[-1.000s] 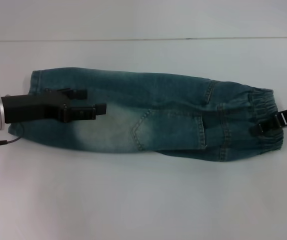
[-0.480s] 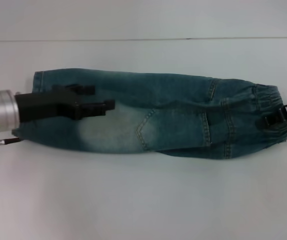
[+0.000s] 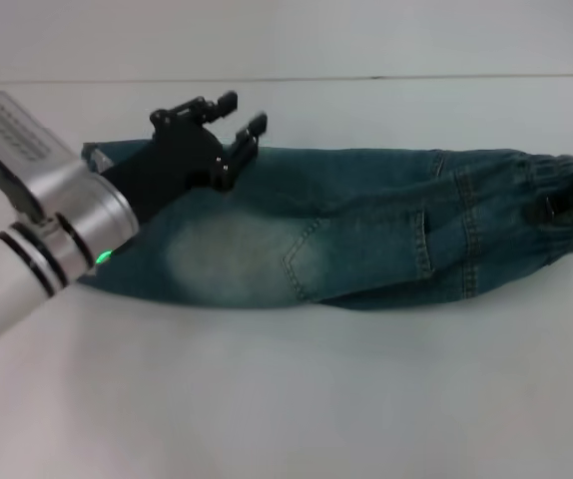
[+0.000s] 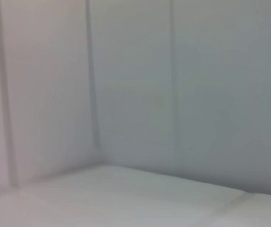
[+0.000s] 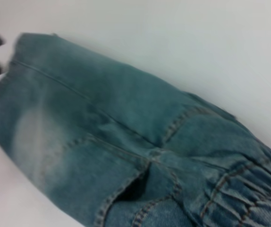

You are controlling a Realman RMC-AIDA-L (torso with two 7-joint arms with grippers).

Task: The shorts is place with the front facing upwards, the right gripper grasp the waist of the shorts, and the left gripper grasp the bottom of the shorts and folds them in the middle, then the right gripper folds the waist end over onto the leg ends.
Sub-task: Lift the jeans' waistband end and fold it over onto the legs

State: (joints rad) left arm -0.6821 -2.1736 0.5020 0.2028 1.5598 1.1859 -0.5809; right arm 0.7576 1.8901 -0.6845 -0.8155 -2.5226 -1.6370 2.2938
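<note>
- Faded blue denim shorts (image 3: 366,225), folded lengthwise, lie across the white worktop (image 3: 286,399), elastic waist toward its right edge.
- Black left gripper (image 3: 229,122) is raised above the leg end, fingers apart, holding nothing.
- Black right gripper (image 3: 564,203) is at the waistband, clamped on it.
- No readable writing.

We count one pair of denim shorts (image 3: 346,235), folded lengthwise and lying across one white table (image 3: 286,399). On the shorts we see one elastic waist (image 3: 561,200) at the right end and one faded pale patch (image 3: 212,259) toward the leg end. We count two grippers: the left gripper (image 3: 235,118), with two fingers showing and a gap between them, and the right gripper (image 3: 566,203), of which only a small dark part shows. One green light (image 3: 99,258) glows on the left arm
</note>
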